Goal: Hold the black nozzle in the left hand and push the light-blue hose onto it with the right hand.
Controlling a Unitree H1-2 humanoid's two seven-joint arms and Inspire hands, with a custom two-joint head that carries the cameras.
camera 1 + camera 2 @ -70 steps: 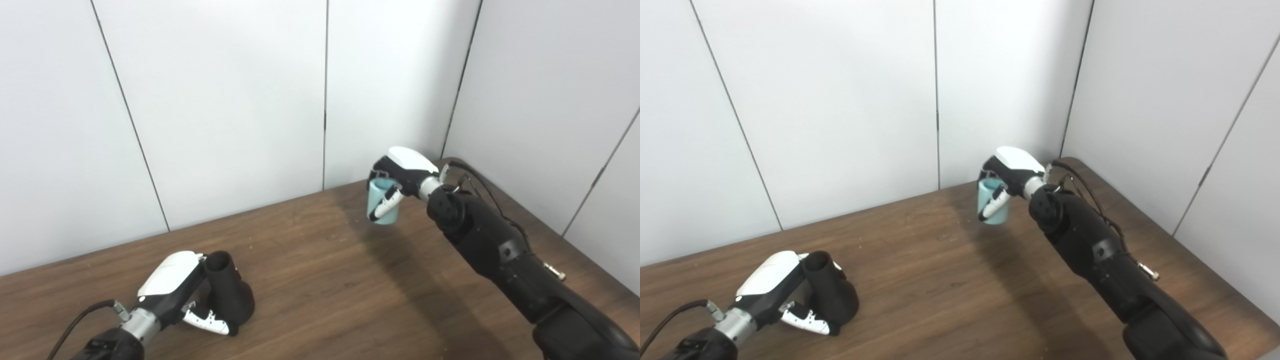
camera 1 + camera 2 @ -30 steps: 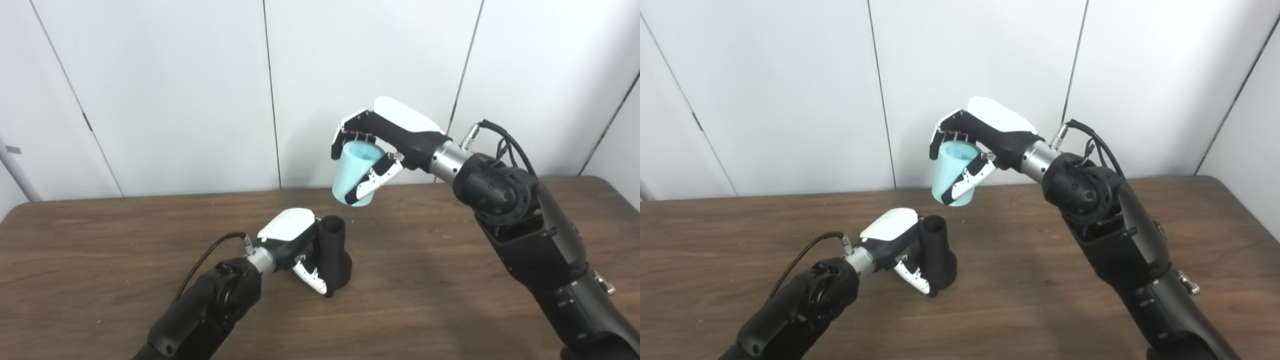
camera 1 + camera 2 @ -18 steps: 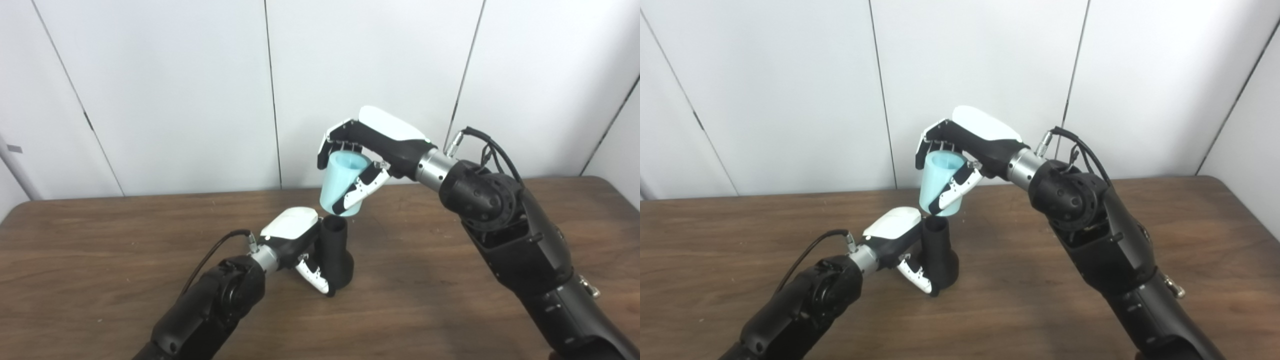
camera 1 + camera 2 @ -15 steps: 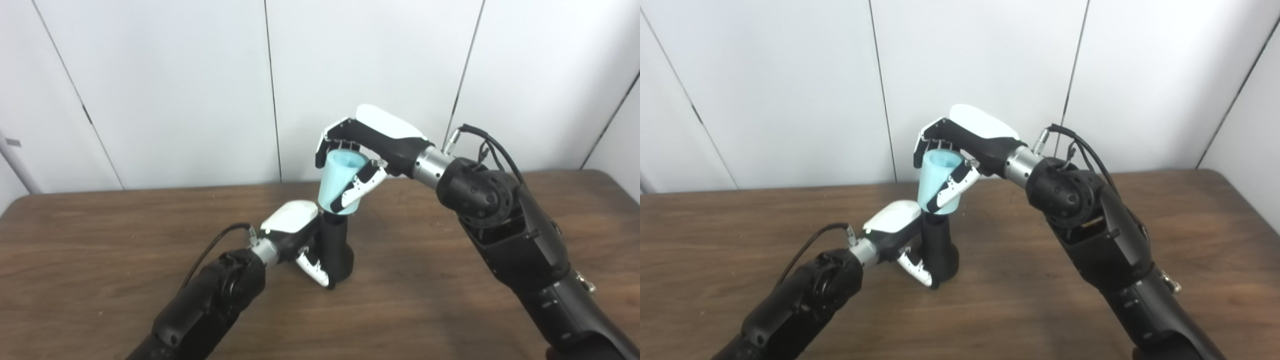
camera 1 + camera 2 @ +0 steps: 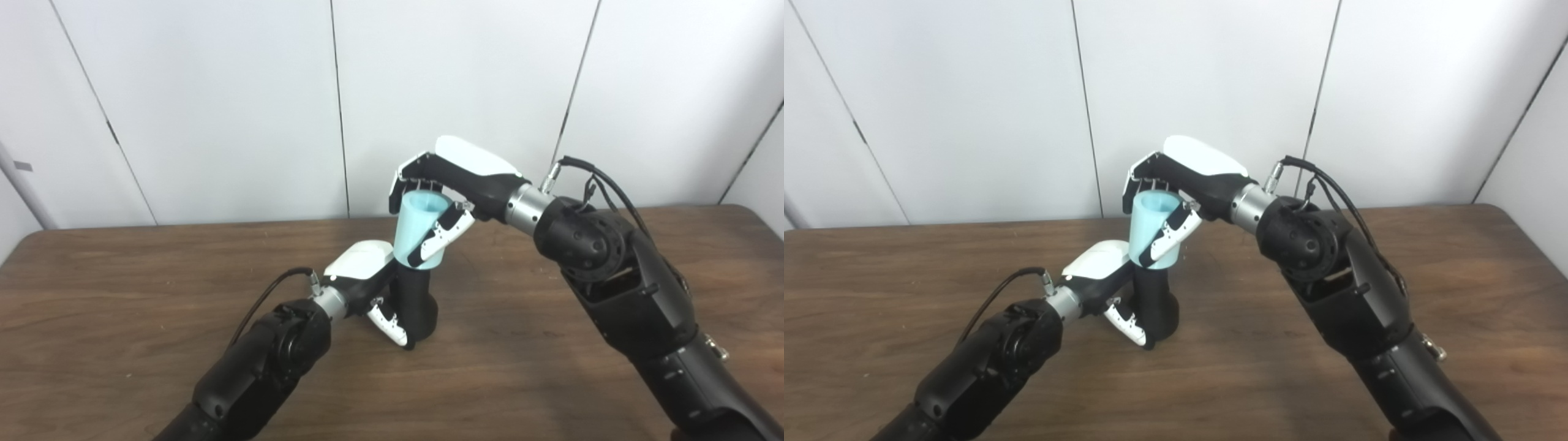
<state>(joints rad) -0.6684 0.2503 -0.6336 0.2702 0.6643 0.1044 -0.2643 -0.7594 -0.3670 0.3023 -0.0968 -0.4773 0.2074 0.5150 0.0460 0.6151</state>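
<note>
Both parts meeting: hose [image 5: 418,236] capping nozzle [image 5: 418,303] (upright).

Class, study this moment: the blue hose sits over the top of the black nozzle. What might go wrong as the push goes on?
1. The light-blue hose looks tilted against the black nozzle, so it may jam.
2. The left hand grips the nozzle from one side only; a hard push by the right hand could tip it on the table.
</note>
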